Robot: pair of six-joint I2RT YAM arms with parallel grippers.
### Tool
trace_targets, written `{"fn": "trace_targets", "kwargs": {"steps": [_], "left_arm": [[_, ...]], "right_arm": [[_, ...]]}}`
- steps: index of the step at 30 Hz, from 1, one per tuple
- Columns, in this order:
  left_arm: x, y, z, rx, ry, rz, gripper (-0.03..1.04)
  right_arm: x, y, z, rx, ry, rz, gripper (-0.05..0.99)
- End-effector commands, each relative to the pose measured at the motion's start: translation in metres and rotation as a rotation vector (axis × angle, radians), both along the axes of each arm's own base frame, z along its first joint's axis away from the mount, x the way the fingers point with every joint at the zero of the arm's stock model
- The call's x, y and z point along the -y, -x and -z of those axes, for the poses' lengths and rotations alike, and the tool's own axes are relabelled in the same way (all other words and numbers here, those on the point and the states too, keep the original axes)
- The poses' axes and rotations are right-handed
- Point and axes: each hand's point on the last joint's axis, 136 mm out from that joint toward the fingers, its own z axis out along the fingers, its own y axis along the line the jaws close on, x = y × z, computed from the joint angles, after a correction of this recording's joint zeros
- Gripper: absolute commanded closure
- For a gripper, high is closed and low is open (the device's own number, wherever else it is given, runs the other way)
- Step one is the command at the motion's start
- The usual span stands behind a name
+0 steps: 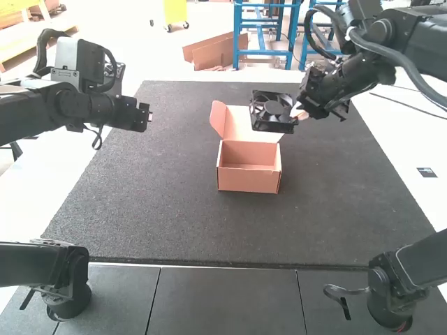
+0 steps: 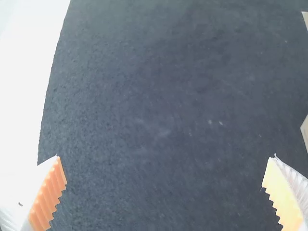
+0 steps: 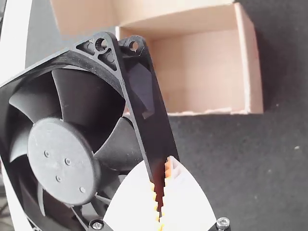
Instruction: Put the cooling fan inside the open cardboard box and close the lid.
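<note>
A dark mat (image 1: 140, 202) covers most of the bench (image 1: 28, 188), with bare mat on every side of the cardboard box (image 1: 249, 167), which sits open near the mat's middle. The box's lid flap (image 1: 225, 120) stands up at its far left side, and its inside is plain tan card. Over the mat's far left part, well apart from the box, the left pincer (image 1: 143, 116) hangs with its orange-padded fingers (image 2: 48, 192) spread wide. Just above the box's far edge is the cooling fan (image 1: 272, 112), a black square frame with corner holes, a round hub and curved blades. It is held roughly face up, and the right pincer (image 3: 161, 192) is clamped on one side of its frame.
</note>
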Motion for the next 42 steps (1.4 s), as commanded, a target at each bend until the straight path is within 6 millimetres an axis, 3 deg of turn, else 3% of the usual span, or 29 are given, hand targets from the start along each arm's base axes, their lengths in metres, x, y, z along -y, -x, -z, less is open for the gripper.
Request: {"fn": "trace_targets", "kwargs": {"steps": [1,9,19,35,42], "left_arm": [[0.0,0.007,-0.008,0.024,0.023,-0.003,0.04],[-0.002,0.015,-0.011,0.022,0.042,-0.015,0.04],[-0.003,0.016,-0.013,0.028,0.067,-0.031,0.04],[-0.002,0.019,-0.012,0.01,0.105,-0.052,0.04],[-0.002,0.019,-0.011,0.004,0.114,-0.055,0.04]], "right_arm": [[-0.016,0.001,-0.006,-0.003,-0.045,0.013,0.94],[-0.039,-0.01,0.013,-0.03,-0.038,-0.022,0.94],[-0.05,-0.037,0.045,-0.074,-0.021,0.02,0.95],[-0.05,-0.057,0.108,-0.097,0.053,0.042,0.95],[-0.05,-0.07,0.121,-0.051,0.063,0.064,0.95]]}}
